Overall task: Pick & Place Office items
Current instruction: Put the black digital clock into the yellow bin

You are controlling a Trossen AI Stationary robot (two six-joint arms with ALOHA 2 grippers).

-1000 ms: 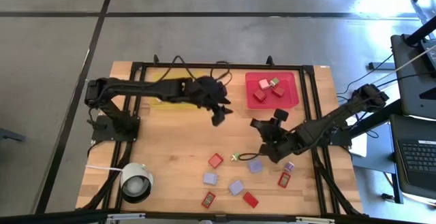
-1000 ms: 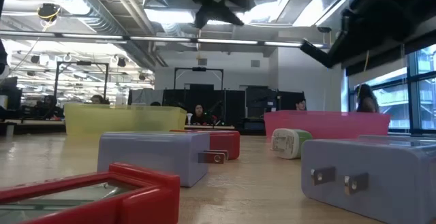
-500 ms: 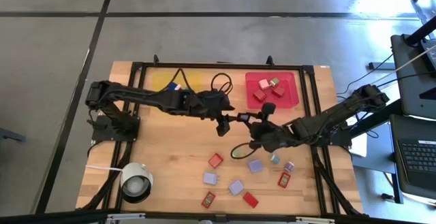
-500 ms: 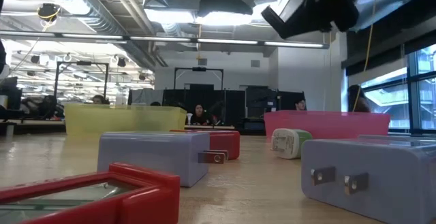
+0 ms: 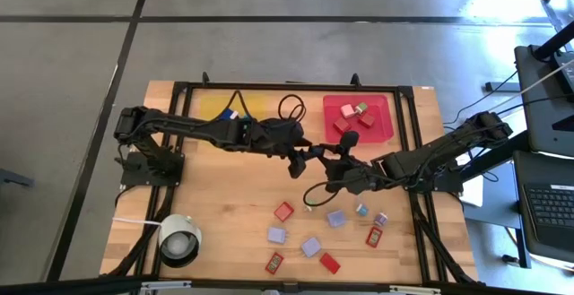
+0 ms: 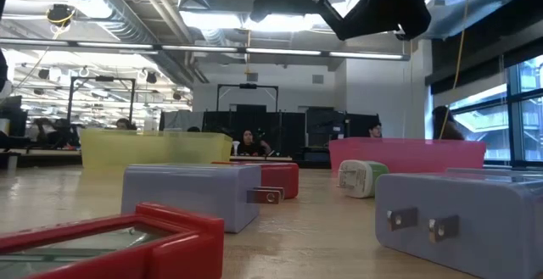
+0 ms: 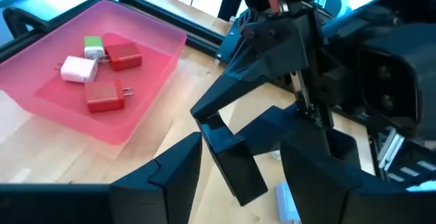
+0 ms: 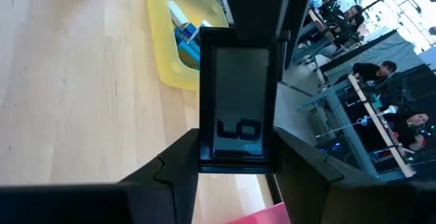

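Meeting over the middle of the tabletop (image 5: 224, 196), two robot arms face each other tool to tool.

Right tool (image 8: 235, 142) is pinching a dark flat block (image 8: 237, 108) whose face carries dark marks resembling "LO", though they cannot be read for sure. Left tool (image 7: 242, 149) has its fingers (image 7: 170, 176) spread to either side of that block, and whether they touch it cannot be told. A red tray (image 5: 381, 129) at the far edge holds white, green and red blocks; a yellow tray (image 5: 211, 107) beside it holds a blue one. Loose blocks, among them a red one (image 5: 283, 212) and a lilac one (image 5: 336, 218), lie near the front edge. People sit at desks in the room beyond.
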